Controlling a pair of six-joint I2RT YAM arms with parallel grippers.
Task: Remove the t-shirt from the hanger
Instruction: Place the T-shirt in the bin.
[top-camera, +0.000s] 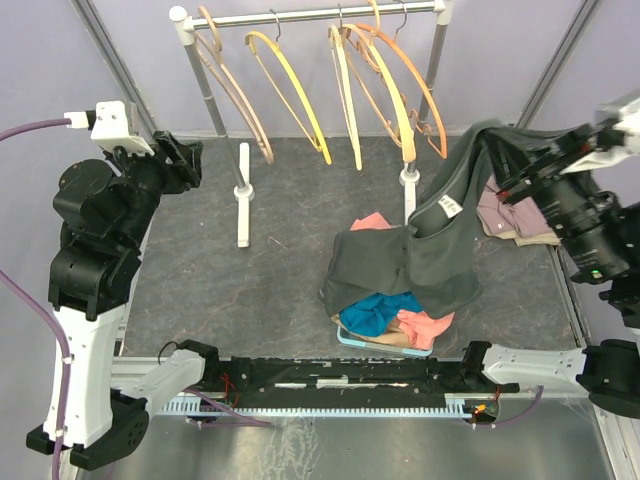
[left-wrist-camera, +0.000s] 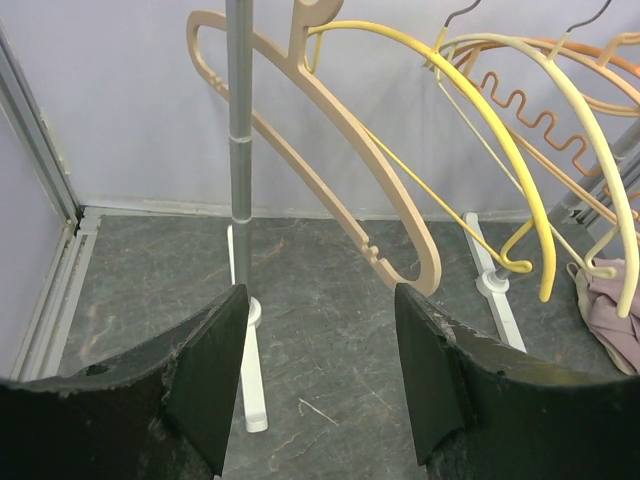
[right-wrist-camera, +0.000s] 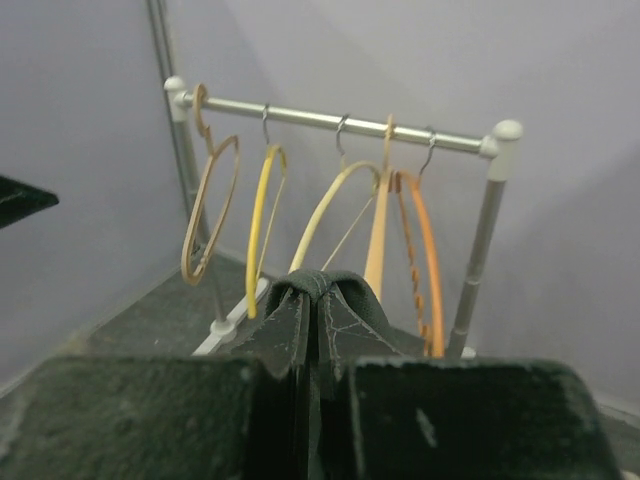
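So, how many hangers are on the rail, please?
5 on the metal rail: tan wooden hanger leftmost, yellow hanger next, cream hanger, tan-orange flat hanger, orange wire hanger bunched rightward; more may hide.

Dark grey t-shirt (top-camera: 440, 245) droops from one raised end, label showing.

At the upper right of the top view, the t-shirt (top-camera: 445, 250) drapes over the right claw (top-camera: 515, 172), so I can't see its fingertips there. Lower down, the same cloth covers most of the clothes pile (top-camera: 395, 318). Only teal and pink edges and a pale blue rim (top-camera: 352, 340) show, and I can't tell what that rim belongs to. The mauve cloth (top-camera: 500, 215) sits half behind the right arm (top-camera: 585, 225). In the right wrist view, a dark shape (right-wrist-camera: 20, 198) is cut off by the left edge.
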